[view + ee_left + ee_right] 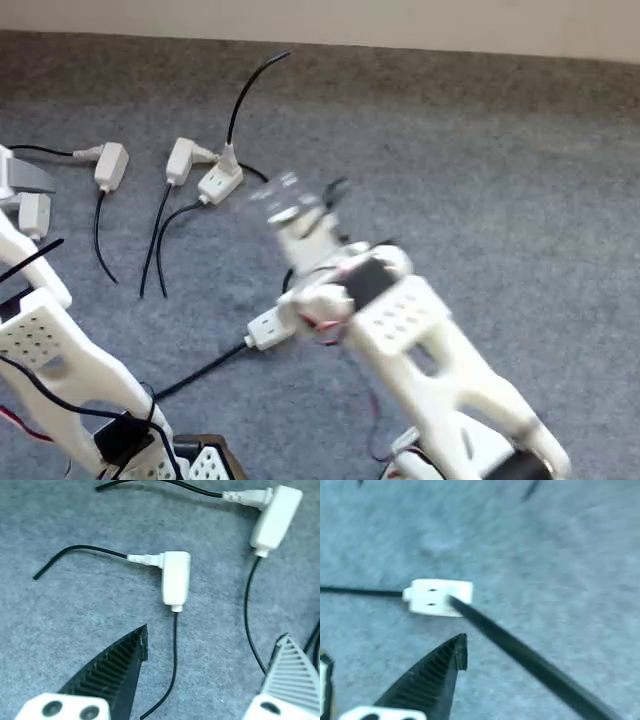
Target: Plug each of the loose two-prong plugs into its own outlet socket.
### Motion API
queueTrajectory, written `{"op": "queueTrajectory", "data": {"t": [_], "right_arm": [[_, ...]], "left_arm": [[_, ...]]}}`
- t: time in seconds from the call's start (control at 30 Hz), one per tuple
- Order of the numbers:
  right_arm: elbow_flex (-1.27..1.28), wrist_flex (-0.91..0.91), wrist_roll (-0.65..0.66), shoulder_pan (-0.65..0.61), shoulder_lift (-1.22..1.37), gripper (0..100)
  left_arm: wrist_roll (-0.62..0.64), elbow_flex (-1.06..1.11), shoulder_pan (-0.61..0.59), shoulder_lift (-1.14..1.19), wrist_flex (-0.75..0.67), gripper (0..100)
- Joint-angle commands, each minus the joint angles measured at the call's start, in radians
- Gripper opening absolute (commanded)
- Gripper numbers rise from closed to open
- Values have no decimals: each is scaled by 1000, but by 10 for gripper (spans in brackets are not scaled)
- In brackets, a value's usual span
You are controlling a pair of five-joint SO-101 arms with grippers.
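Three white plug-and-socket pieces with black cords lie on the grey carpet at the back left (110,165) (180,158) (220,180). A white socket block (265,328) on a black cord lies near the middle. My left gripper (214,635) hovers open over two white joined pairs (176,577) (275,517); it sits at the far left edge (30,195). My right gripper (288,208) hangs above the carpet right of the back pieces. Its black finger (437,672) points toward a white socket (440,597) with two empty slots, nothing held.
A black cord (530,660) runs slantwise across the right wrist view, close in front of the socket. Loose cord ends trail over the carpet (500,170), with open carpet to the right. A pale wall edge (400,20) borders the back.
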Motion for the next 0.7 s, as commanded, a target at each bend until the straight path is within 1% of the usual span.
{"op": "queueTrajectory", "data": {"t": [0.0, 0.1, 0.17, 0.23, 0.27, 0.33, 0.43, 0.53, 0.6, 0.67], "right_arm": [[145, -59, 78, 263, -166, 539], [366, -225, 101, 420, -242, 539], [499, -335, 126, 461, -266, 539], [611, -412, 129, 484, -269, 539], [651, -447, 129, 496, -269, 539], [714, -521, 130, 519, -269, 539], [783, -610, 132, 532, -269, 539], [814, -625, 126, 532, -269, 539], [817, -627, 126, 532, -269, 539], [825, -650, 126, 532, -269, 539]], "left_arm": [[-12, 87, 77, -111, 8, 379], [-44, 314, 180, -260, 8, 379], [-55, 501, 274, -392, 8, 379], [-63, 691, 369, -538, 2, 379], [-86, 785, 417, -611, -2, 379], [-118, 987, 504, -745, -51, 378], [-138, 1326, 615, -912, -224, 377], [-181, 1643, 743, -1010, -427, 345], [-195, 1791, 826, -1033, -537, 337], [-193, 1870, 883, -1033, -615, 337]]}}
